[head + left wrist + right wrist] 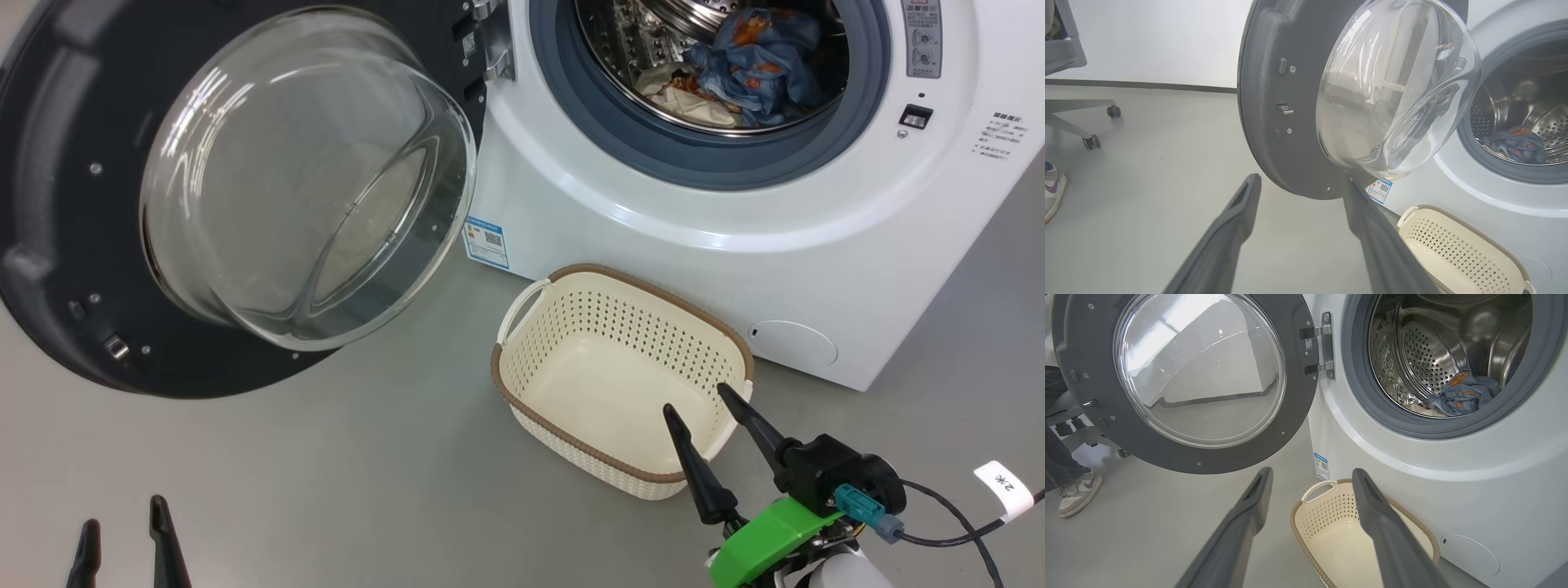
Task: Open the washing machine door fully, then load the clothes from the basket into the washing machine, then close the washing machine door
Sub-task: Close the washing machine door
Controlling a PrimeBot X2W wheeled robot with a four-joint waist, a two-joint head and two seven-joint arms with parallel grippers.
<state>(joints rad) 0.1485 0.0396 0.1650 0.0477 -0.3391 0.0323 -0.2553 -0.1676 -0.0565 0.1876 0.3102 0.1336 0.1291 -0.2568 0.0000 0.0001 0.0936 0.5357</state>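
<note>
The washing machine (735,245) stands with its round black door (57,204) swung wide to the left, glass bowl (302,180) facing out. Light blue clothes (759,65) with orange prints lie inside the steel drum, also seen as clothes (1461,398) and clothes (1515,145). The cream basket (620,302) sits on the floor before the machine, with nothing in it. My right gripper (694,400) hangs open over the basket's near right rim. My left gripper (122,514) is open at the lower left, high above the floor, apart from the door (1274,134).
Grey floor surrounds the basket (1306,522). A person's shoe (1077,494) and leg stand left beyond the door (1086,416), near an office chair's wheeled base (1092,141). A cable with a white tag (1004,486) trails from my right wrist.
</note>
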